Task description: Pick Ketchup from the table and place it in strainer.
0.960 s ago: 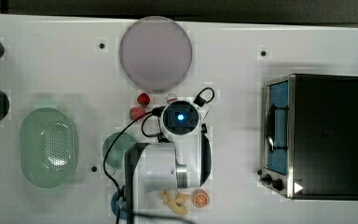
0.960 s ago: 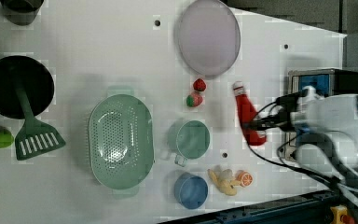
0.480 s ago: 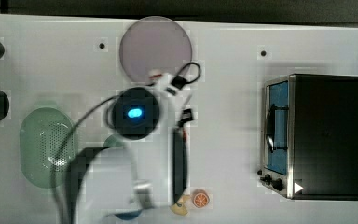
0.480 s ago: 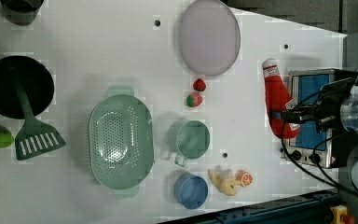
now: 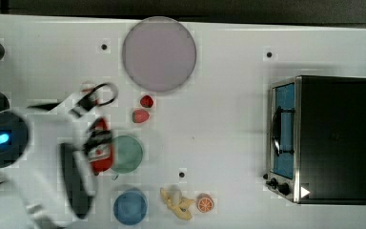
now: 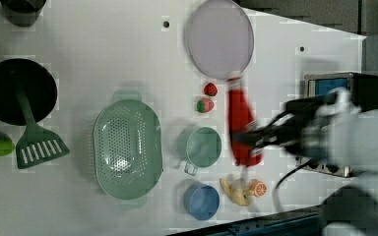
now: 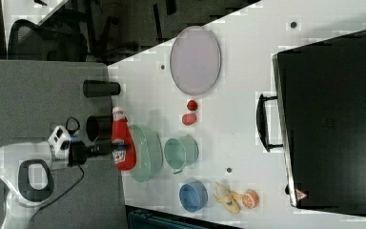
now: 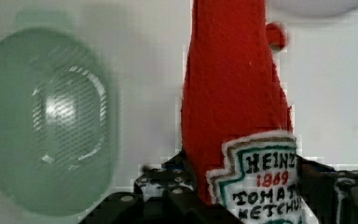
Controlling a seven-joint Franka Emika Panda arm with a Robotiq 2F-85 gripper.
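Above the table: Ketchup lifted, off the surface.
Gripper: clamped on its labelled lower body.
Strainer: holds nothing.

In the left view we see the strainer lying on the surface, with a spatula and a pan off to the left view's left. Just to the left view's right of the strainer stands a cup, with a bowl below it and two strawberries above it. A plate lies beyond the strawberries, near the far edge. The Ketchup hangs off the surface between the jaws of the gripper, just to the left view's right of the cup. A toaster oven sits at the left view's right.
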